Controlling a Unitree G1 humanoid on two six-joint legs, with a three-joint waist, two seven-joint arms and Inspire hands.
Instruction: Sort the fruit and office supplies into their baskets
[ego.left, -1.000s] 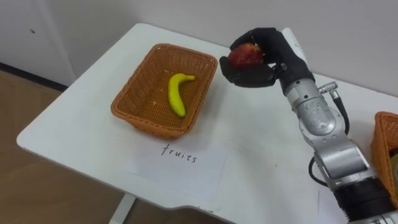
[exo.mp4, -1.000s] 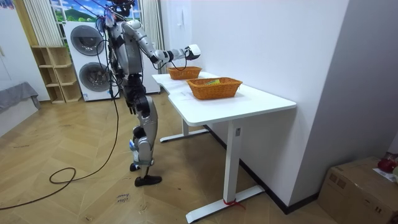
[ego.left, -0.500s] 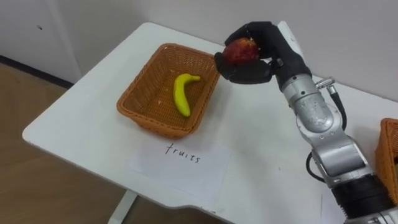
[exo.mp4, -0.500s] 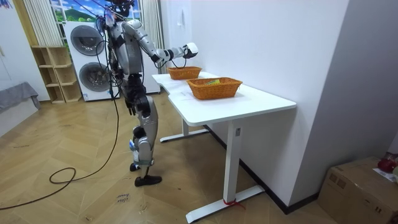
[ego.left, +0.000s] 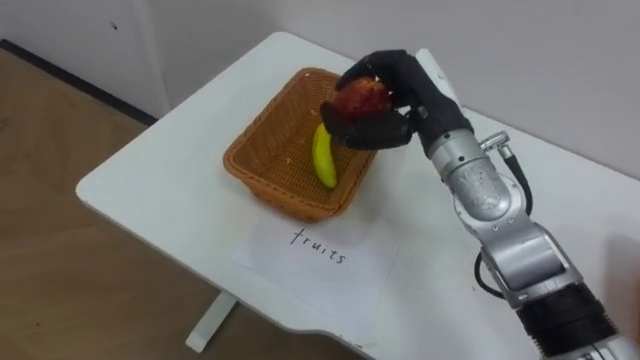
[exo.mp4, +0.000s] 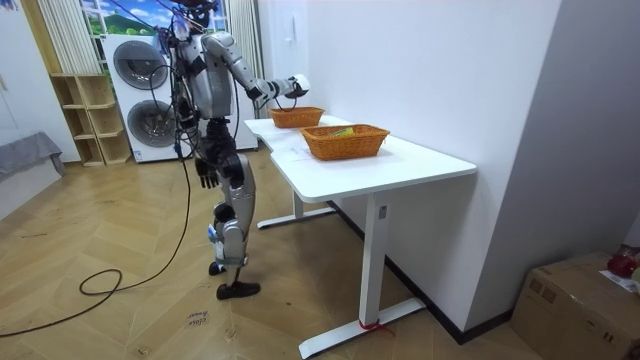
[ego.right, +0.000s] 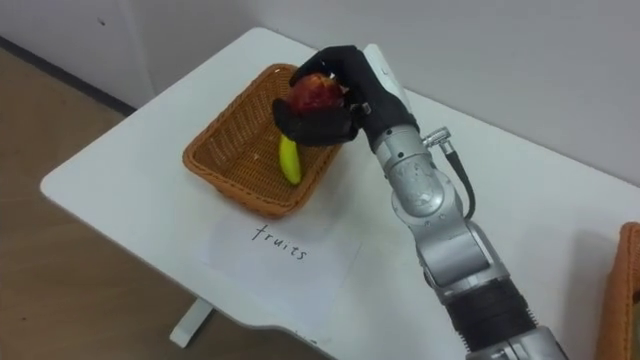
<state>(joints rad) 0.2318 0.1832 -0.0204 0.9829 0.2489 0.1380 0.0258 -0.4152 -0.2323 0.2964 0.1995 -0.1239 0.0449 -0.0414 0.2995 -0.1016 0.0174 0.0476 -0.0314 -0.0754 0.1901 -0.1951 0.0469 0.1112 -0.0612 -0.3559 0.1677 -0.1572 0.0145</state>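
Left eye view: the right hand (ego.left: 402, 92) is curled around a red apple (ego.left: 361, 98) and holds it above the far right corner of the fruit basket (ego.left: 255, 165). A banana (ego.left: 324, 160) lies inside the basket, its long axis running toward the robot. The basket's bare floor lies down and left of the apple, so the drop probably needs a short carry leftward. The left hand (exo.mp4: 207, 172) hangs by the hip, well apart.
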